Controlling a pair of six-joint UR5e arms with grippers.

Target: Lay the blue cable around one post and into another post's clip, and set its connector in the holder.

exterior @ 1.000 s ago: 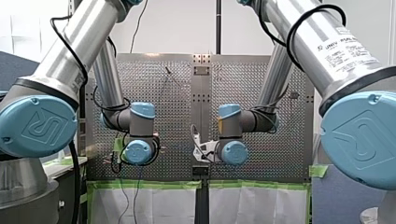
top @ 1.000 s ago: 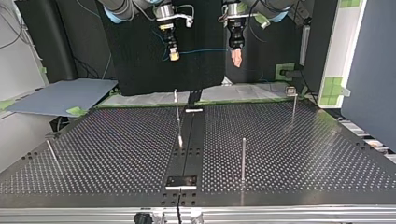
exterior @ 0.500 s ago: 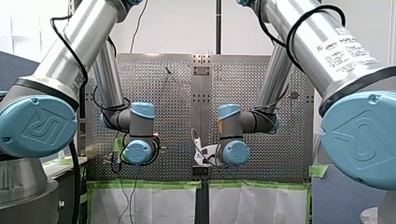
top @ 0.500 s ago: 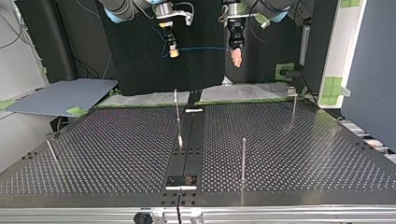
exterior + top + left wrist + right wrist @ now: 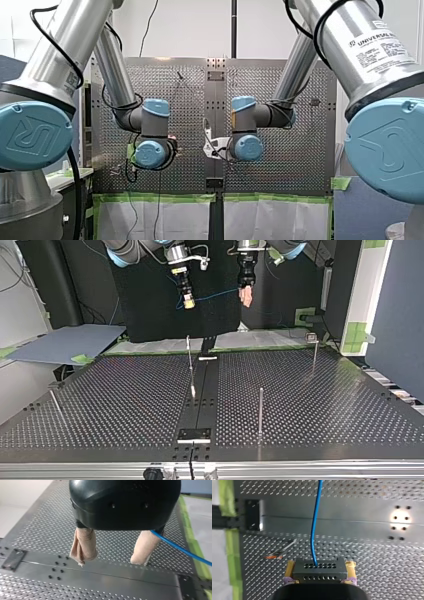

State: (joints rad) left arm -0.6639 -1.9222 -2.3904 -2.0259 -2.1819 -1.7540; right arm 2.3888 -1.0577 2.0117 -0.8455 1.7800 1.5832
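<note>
The blue cable hangs high above the table between my two grippers. In the right wrist view my right gripper, with yellow pads, is shut on the grey connector; the cable runs out ahead of it. My right gripper is at the top view's left. My left gripper is to its right. In the left wrist view my left gripper stands open, beige pads wide apart. The cable passes beside one finger, not between the two.
Thin posts stand on the perforated table: one near the centre strip, one nearer the front, one with a clip top, and a leaning one. A black plate sits on the centre strip, another by the green tape.
In the top view my left gripper has risen and shifted left; my right gripper has moved a little. The cable between them now slants. Both wrists moved up in the front view.
</note>
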